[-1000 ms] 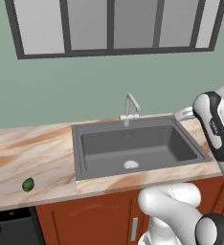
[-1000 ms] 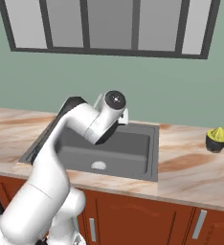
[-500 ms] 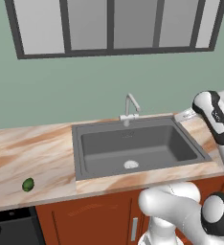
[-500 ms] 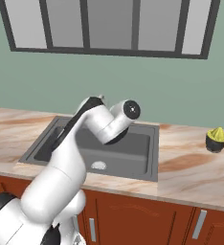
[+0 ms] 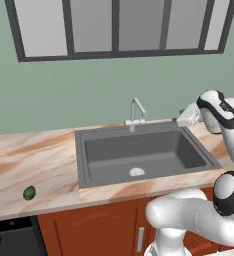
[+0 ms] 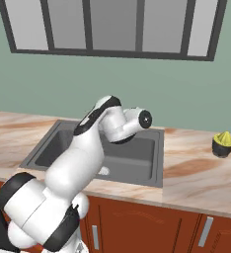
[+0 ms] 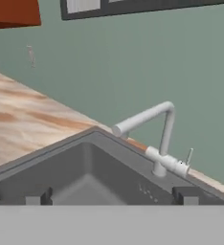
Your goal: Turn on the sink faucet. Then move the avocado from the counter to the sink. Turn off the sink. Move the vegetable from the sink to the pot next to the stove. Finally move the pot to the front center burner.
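Swinging further right since the earlier frame, the arm is carrying its end effector (image 7: 111, 195) with fingertips spread apart, gripping nothing. One avocado (image 5: 29, 192) is lying on the desk (image 5: 34, 165), well left of one sink (image 5: 139, 155). One faucet (image 5: 135, 114) is standing behind it.

Two base views looking down at the sink (image 5: 139, 152) from left and right; hand view close, facing the faucet (image 7: 154, 139).
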